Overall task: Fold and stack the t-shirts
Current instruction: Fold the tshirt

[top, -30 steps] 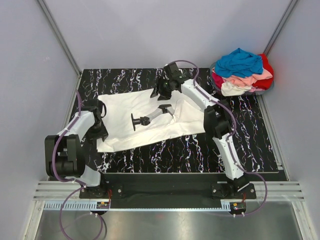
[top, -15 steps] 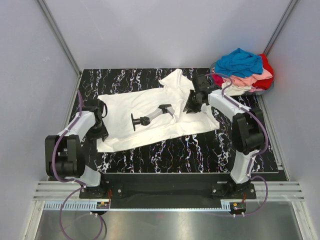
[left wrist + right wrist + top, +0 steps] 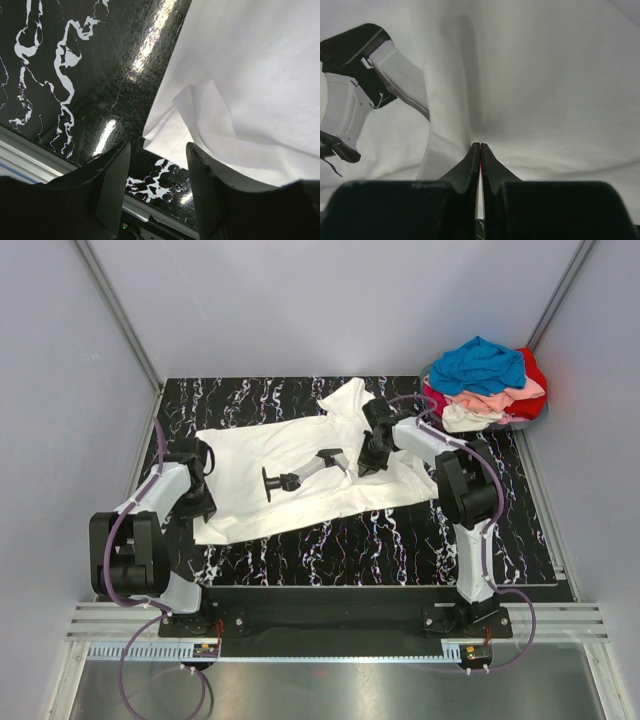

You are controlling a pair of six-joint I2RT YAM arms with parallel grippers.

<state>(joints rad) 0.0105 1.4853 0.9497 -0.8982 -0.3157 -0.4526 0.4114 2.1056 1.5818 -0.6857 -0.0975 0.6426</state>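
I'm looking down on a black worktop (image 3: 400, 540) veined with white, with plain grey walls around it. The white t-shirt (image 3: 250, 455) lies spread across the middle and left of the top view. Its upper right part is rucked up into a raised fold.

A black and grey tool (image 3: 300, 472) rests on the shirt near the centre. In the upper right corner the other t-shirts (image 3: 485, 385) sit in a heap, blue on top, with pink, cream and red below.

The right arm (image 3: 462, 490) reaches in to the shirt's right side. In its wrist view the right jaws are clenched tip to tip on nothing, with the white cloth behind them.

The left arm (image 3: 165, 490) sits at the shirt's left edge. The left jaws are released, standing apart above the shirt's corner, where the hem meets the dark worktop.
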